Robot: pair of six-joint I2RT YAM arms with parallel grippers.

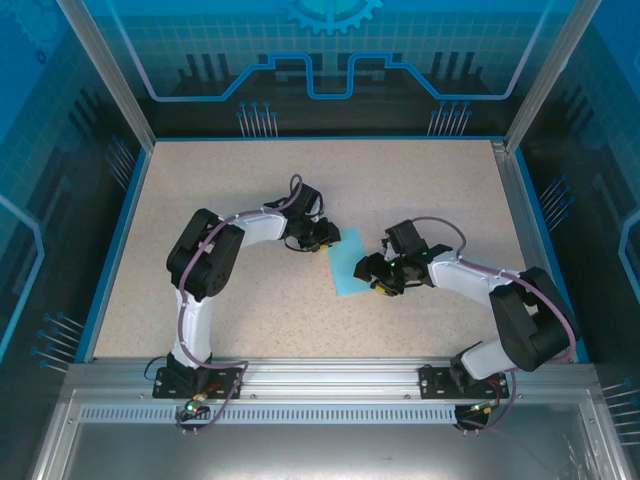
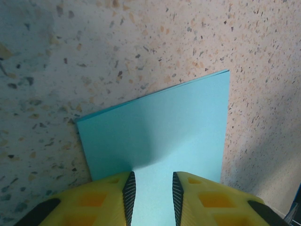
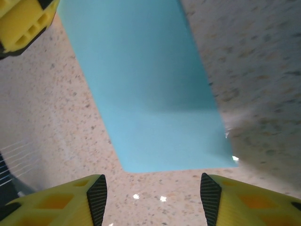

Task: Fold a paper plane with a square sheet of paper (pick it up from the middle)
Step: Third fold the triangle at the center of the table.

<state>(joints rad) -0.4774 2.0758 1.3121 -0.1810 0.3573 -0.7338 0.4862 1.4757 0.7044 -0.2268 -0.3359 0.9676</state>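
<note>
Two grippers flank the square sheet of paper point(image 1: 350, 262), flat at the middle of the table point(image 1: 250, 180) and apparently folded double. The left gripper point(image 2: 150, 183), jaws narrow, sits over one edge, seemingly steadying it. The right gripper point(image 3: 153, 188) stands wide and empty, just short of the opposite edge.

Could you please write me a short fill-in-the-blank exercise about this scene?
1. The folded paper is light ___.
2. It lies on the speckled ___.
3. The right gripper has its jaws ___, with nothing between them.
4. The left gripper has finger bodies coloured ___.
Missing words: blue; table; open; yellow.
</note>
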